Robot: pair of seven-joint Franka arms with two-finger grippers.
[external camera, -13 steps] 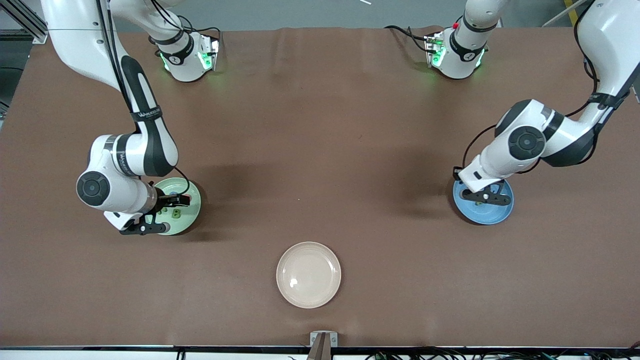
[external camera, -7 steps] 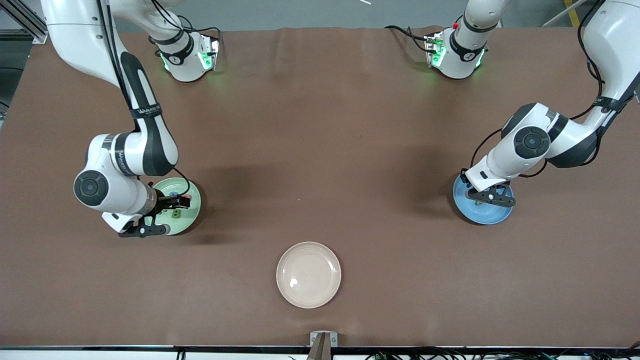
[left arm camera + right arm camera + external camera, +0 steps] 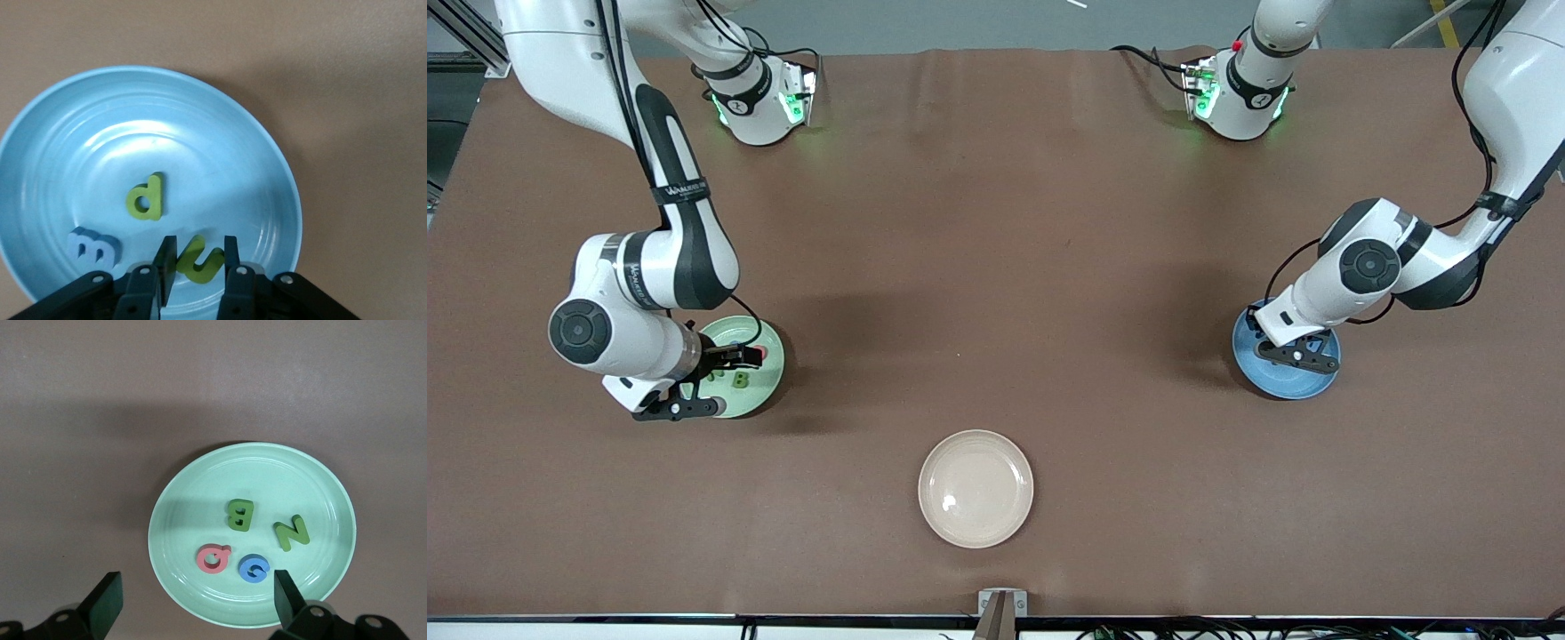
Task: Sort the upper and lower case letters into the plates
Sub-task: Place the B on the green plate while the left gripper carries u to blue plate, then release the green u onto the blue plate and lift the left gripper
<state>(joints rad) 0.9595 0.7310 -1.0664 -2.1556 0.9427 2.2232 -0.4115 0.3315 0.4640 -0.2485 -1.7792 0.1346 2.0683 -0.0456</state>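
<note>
gripping a green letter (image 3: 198, 259) – left pincer (image 3: 196, 267), blue plate (image 3: 60, 153)

table (image 3: 996, 222): brown matte cover | floor (image 3: 960, 22): grey strip | light: even

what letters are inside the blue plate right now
In the blue plate lie a green d and a blue m. A green u sits between the left end effector's fingers, partly covered. Nothing else shows.

Smooth satin blue plate (image 3: 267, 153); matt brown tabletop (image 3: 996, 222)
</note>
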